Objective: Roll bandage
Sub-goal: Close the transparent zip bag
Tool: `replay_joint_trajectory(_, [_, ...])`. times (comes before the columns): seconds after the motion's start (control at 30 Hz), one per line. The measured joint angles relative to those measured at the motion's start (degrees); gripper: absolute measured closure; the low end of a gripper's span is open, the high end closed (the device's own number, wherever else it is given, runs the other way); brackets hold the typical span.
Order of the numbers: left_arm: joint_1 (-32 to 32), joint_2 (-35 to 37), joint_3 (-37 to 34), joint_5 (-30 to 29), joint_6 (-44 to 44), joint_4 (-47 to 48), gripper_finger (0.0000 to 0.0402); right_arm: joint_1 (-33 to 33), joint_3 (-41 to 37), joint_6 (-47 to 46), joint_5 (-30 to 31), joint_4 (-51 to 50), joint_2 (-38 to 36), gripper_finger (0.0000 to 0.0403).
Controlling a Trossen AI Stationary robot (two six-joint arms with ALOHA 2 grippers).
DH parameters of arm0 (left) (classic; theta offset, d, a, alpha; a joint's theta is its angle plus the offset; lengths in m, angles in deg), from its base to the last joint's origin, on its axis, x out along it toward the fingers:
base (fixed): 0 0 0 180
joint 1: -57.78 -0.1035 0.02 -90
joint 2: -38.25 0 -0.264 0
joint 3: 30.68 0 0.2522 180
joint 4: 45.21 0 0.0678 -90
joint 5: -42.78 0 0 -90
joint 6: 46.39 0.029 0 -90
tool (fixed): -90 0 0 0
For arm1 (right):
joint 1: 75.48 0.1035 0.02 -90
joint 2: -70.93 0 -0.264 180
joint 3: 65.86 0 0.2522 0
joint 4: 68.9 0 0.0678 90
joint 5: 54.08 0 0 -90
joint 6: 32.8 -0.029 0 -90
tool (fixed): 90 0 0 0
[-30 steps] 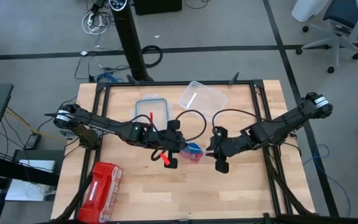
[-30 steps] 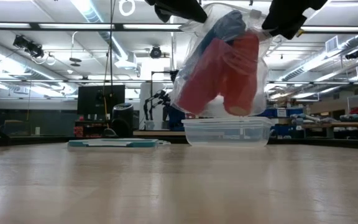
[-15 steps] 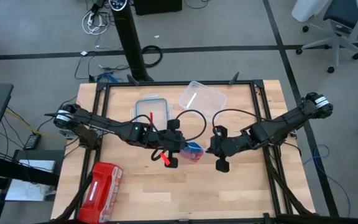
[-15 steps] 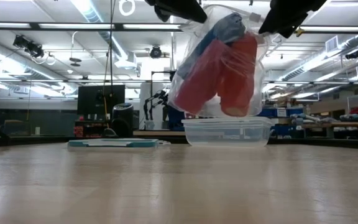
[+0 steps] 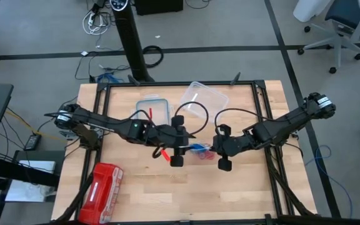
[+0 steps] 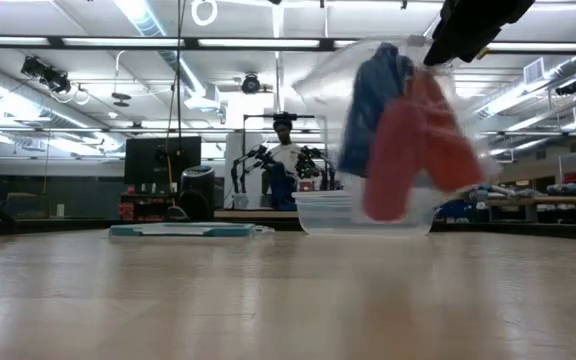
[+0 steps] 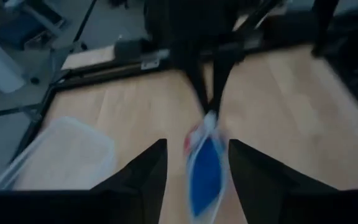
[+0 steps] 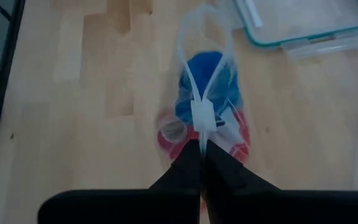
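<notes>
Above mid-table, bagged bandage hanging lengthwise from pinching right end effector, left end effector spread.

Near half of the wooden counter is open, free passage there. Centre blocked: clear plastic bag of blue and red rolls hangs between both grippers above the boards. Far side obstructed by the clear plastic tub and teal-rimmed lid. Red hard plastic case occupies the near left corner.
</notes>
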Motion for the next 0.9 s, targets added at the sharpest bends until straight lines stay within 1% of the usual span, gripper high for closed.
replay_joint_trajectory(0.17, [-1.1,-3.2,0.0,0.6,-3.1,-4.5,0.0226,-1.1,0.0,1.7,1.4,2.1,0.0,0.0402])
replay_joint_trajectory(0.27, [-1.9,-5.1,0.0,2.2,-5.1,-7.0,0.0228,-1.7,0.0,2.7,1.3,3.5,0.0,0.0402])
replay_joint_trajectory(0.4, [-2.4,-7.1,-0.1,2.8,-5.5,-8.9,0.0229,-2.3,0.0,3.8,0.6,4.5,0.0,0.0402])
replay_joint_trajectory(0.53, [-2.6,-7.4,-0.1,2.8,-5.5,-10.8,0.0229,-2.7,0.0,3.9,0.4,4.7,0.0,0.0402])
replay_joint_trajectory(0.8, [-2.7,-8.0,-0.1,2.6,-5.7,-9.8,0.0229,-3.1,0.0,5.5,1.5,6.3,0.0,0.0402])
replay_joint_trajectory(0.9, [-2.7,-8.0,-0.1,1.2,-5.7,-9.1,0.0230,-3.1,0.0,5.9,1.5,6.8,0.0,0.0402])
